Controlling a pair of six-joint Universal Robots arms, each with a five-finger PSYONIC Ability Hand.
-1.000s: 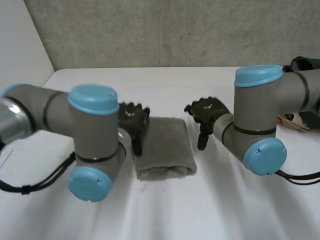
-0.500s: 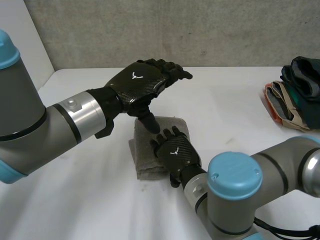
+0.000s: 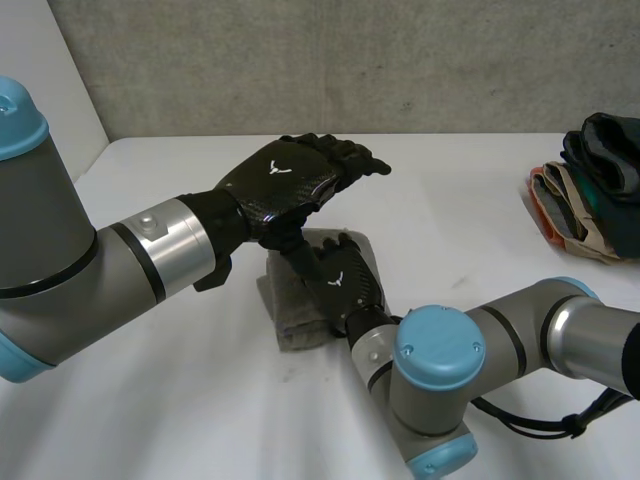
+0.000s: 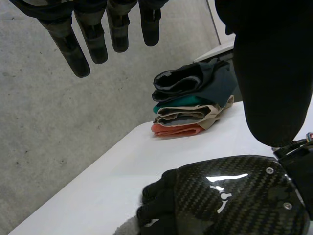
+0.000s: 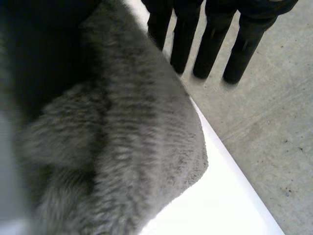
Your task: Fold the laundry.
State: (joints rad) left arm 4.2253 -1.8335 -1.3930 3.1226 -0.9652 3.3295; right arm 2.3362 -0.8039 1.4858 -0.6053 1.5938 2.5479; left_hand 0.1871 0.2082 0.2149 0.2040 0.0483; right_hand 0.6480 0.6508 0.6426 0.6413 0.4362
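Tilted sideways at the folded grey towel (image 3: pixel 295 322) at the centre of the counter (image 3: pixel 200 425), your right robot hand (image 3: pixel 345 285) is starting to close, fingers straight; your left robot hand (image 3: pixel 285 180) hovers just above it toward 11 o'clock, released; clothes stack (image 3: pixel 595 190) at 3 o'clock.

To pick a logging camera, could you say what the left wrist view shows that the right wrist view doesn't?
Left wrist view adds the stack of folded dark, teal, beige and coral clothes, the left hand with straight fingers, and the carbon-patterned back of the right hand. Right wrist view adds the right hand's straight fingers and, under its palm, the fuzzy grey folded towel. Shared: right hand, towel, white table.
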